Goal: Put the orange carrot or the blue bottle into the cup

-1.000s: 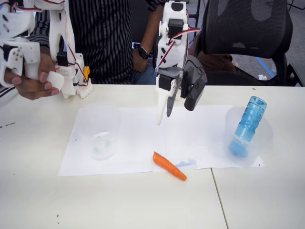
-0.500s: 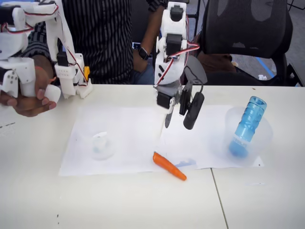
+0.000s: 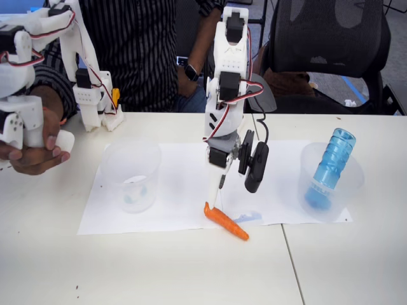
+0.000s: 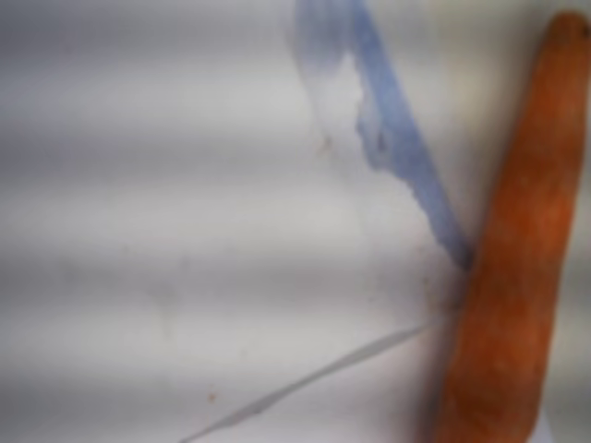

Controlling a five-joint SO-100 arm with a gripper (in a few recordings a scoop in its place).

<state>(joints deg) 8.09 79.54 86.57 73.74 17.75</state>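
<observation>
Your gripper (image 3: pixel 217 202) hangs with its jaws parted, white fingertip at the thick end of the orange carrot (image 3: pixel 226 222), which lies just below on the paper (image 3: pixel 172 184). Centre over its middle before closing; the cup (image 3: pixel 131 175) waits left.
</observation>
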